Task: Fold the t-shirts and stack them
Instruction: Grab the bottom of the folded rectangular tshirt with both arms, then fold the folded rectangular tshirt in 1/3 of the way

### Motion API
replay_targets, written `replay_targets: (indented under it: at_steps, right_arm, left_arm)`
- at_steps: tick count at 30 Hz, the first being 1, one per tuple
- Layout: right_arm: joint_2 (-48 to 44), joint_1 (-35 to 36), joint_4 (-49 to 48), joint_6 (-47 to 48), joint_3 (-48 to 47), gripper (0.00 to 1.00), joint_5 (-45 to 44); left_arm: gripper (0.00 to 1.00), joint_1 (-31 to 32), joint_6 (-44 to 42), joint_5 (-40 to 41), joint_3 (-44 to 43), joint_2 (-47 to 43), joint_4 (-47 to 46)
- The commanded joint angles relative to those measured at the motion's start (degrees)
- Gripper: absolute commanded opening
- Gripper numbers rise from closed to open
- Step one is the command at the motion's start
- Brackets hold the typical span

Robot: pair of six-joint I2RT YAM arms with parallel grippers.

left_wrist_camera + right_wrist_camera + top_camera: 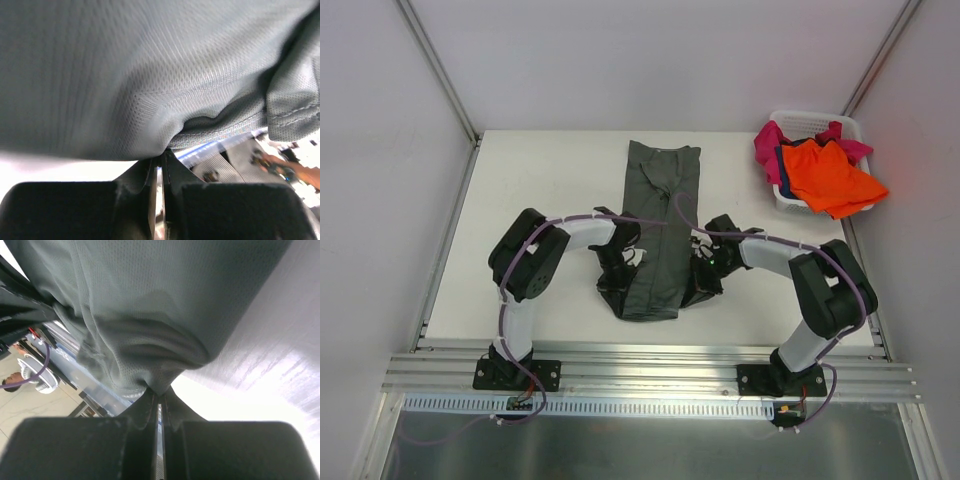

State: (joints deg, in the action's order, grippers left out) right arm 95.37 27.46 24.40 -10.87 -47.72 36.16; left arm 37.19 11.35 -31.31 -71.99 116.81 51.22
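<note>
A dark grey-olive t-shirt [655, 215] lies lengthwise down the middle of the white table [540, 180], folded into a long narrow strip, its far end flat and its near end bunched between two robot arms. The left claw [618, 262] is pinched tight on the shirt's near left edge; its wrist camera shows the stitched hem caught between the closed fingers [172, 170], with the cloth draped above them. The right claw [705, 270] is likewise clamped on the near right edge, a gathered fold of the mesh fabric running down into its closed tips. At the table's far right corner a white laundry basket [788, 200] holds an orange t-shirt [830, 175], a pink t-shirt [767, 148] and a sliver of dark blue t-shirt [783, 165], the orange one spilling over the basket's rim, well apart from the grey shirt
</note>
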Motion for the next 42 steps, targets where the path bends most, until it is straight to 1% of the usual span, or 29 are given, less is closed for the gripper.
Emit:
replay_targets:
  at_steps: [1,5,9,18,25,32,35,41,42]
  right_arm:
    - [-3.5,-0.4,3.2,2.9,-2.8,0.00,-0.2]
    - [-5.8,-0.3,5.0,4.3,-5.4,0.01,-0.4]
    - [-7.5,-0.4,8.1,6.7,-8.1,0.01,-0.7]
    - [-10.6,-0.4,8.4,7.4,-10.2,0.01,-1.5]
    - [-11.2,-1.3,7.6,8.1,-13.0,0.01,-2.6]
    - [-7.9,-5.0,7.5,9.2,-18.4,0.01,-3.3]
    - [-5.3,-7.1,7.2,9.6,-21.8,0.00,-3.4]
    - [0.7,-9.8,5.6,10.3,-28.7,0.01,-3.7]
    - [1.5,-10.1,5.4,10.3,-29.3,0.01,-3.7]
  left_arm:
    - [0.00,0.6,-2.1,5.4,1.0,-6.2,-2.5]
    - [0.00,0.8,-4.4,9.6,-0.8,-9.1,-1.6]
    - [0.00,1.0,-6.4,11.8,-3.6,-10.5,-0.2]
    - [0.00,1.4,-10.2,15.5,-13.0,-11.0,2.9]
    - [0.00,1.3,-12.8,18.2,-16.8,-13.1,3.9]
    - [0.00,1.2,-14.0,18.6,-20.1,-12.5,5.1]
    - [0.00,0.3,-14.2,18.8,-23.6,-11.2,5.3]
    - [0.00,-4.3,-14.3,19.6,-35.3,-4.1,5.6]
    - [0.00,-4.8,-14.6,19.7,-38.4,-2.0,5.6]
